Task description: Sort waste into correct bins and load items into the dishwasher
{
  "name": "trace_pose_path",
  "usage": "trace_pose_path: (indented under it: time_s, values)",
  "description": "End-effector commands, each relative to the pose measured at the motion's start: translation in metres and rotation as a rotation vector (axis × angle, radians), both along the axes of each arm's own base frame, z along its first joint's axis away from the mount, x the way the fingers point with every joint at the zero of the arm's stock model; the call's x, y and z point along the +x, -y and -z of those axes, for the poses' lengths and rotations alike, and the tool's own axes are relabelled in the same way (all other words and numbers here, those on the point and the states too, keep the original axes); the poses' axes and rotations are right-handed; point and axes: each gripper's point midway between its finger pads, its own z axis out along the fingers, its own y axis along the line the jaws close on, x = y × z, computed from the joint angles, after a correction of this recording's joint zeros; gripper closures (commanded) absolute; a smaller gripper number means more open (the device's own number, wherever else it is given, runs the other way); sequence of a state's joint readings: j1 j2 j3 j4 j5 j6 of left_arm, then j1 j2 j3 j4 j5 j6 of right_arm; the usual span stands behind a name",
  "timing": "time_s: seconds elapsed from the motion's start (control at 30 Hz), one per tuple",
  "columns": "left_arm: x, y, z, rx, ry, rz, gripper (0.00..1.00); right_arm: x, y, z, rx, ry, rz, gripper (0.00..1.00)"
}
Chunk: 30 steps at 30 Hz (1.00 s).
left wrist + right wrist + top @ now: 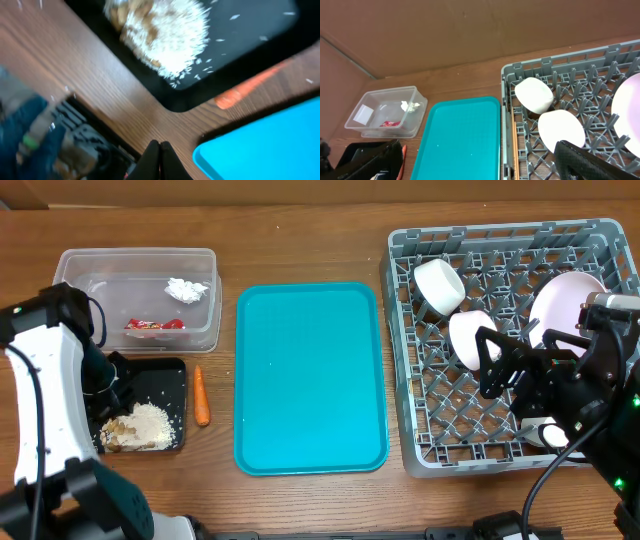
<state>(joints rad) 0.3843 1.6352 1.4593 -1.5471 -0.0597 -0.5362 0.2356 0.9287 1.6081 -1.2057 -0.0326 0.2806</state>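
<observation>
The clear tub (70, 275) holds the white napkin (186, 290) and the red wrapper (155, 325). Below it, the black tray (165, 375) carries beige-white food scraps (145, 425). An orange carrot stick (201, 395) lies on the table beside that tray. My left gripper (112, 388) hangs over the tray's left side, shut and empty (160, 149). In the grey dish rack (400, 360) sit a cup (438, 285), a bowl (468, 338) and the plate (565, 300). My right gripper (492, 367) is open above the rack next to the bowl; both fingers show.
A teal serving tray (310, 375) lies between the bins and the rack. Another small white dish (553, 435) sits at the rack's front right, partly under my right arm. My left arm covers the table's left edge.
</observation>
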Motion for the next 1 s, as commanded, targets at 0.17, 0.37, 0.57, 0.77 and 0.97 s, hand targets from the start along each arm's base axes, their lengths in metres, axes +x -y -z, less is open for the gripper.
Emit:
trace_pose_path:
  time_s: [0.17,0.37,0.57,0.77,0.97]
  values:
    - [0.023,0.041,-0.02,-0.255,0.222,0.428,0.96,0.0,0.003,-0.004,-0.001,0.014,0.015,0.0]
    - [0.03,0.066,-0.028,-0.394,0.327,0.553,0.96,0.0,0.003,-0.004,-0.001,0.014,0.015,0.0]
    - [0.03,0.066,-0.028,-0.392,0.326,0.545,0.96,0.0,0.003,-0.004,-0.001,0.014,0.015,0.0]
    - [0.034,0.052,-0.024,-0.31,0.298,0.474,0.96,0.0,0.003,-0.004,-0.001,0.014,0.015,0.0]
    - [0.039,0.057,-0.021,-0.261,0.275,0.461,0.8,0.0,0.003,-0.004,-0.001,0.014,0.015,0.0]
